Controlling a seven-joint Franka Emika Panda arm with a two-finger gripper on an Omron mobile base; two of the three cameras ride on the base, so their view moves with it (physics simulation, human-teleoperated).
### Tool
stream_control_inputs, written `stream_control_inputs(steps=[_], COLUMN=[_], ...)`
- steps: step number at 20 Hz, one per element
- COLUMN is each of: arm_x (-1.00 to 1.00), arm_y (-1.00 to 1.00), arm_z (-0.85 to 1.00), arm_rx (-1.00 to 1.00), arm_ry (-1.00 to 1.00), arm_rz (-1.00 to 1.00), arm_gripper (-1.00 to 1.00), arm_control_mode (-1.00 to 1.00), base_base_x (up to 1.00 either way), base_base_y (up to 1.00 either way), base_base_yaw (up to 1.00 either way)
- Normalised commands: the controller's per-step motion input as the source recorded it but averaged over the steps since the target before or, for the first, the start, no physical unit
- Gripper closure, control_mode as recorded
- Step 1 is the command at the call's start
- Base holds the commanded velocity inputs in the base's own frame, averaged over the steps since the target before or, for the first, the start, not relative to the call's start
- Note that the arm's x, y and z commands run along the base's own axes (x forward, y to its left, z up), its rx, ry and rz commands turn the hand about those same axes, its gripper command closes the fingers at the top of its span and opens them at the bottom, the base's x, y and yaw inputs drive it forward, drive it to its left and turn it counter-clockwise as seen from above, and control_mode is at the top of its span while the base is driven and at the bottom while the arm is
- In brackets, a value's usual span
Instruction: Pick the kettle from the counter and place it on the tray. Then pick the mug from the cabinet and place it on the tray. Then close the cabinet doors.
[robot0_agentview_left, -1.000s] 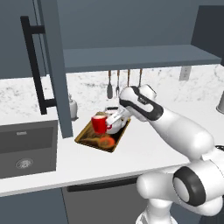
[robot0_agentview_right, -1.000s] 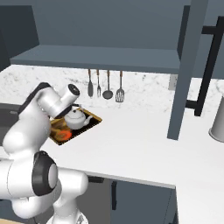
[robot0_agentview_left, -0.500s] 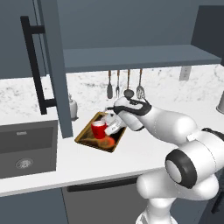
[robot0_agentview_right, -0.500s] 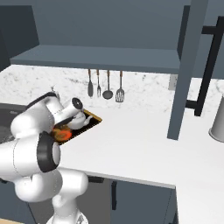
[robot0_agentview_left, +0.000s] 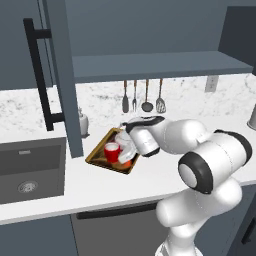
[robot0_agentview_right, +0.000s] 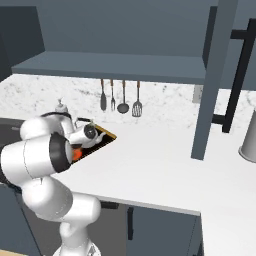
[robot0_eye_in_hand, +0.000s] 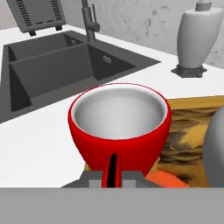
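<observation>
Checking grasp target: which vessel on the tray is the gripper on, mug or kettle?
The red mug, at the tray's sink-side end; the gripper pinches its handle. The silvery kettle sits beside it, ungripped.

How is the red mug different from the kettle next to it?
The mug is bright red; the kettle is silvery-white. The mug is open on top and smaller; the kettle is bigger, with a spout. The gripper pinches the mug's handle; nothing grips the kettle. Both are over the tray.
</observation>
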Motion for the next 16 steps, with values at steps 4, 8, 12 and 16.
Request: stream_control_inputs(steps=[4,8,12,16], arm_x=[0.38,0.38,0.33,0.08], arm_y=[0.0,0.0,0.0,0.01], arm_z=[-0.08,-0.07,-0.13,-0.29], arm_rx=[0.0,0.0,0.0,0.0], arm_ry=[0.02,0.0,0.0,0.05], arm_rz=[0.0,0.0,0.0,0.0], arm_gripper=[1.0,1.0,1.0,1.0], arm_control_mode=[-1.0,-1.0,-1.0,-1.0], base_base_x=[0.0,0.0,0.0,0.0], base_base_y=[0.0,0.0,0.0,0.0], base_base_yaw=[0.0,0.0,0.0,0.0])
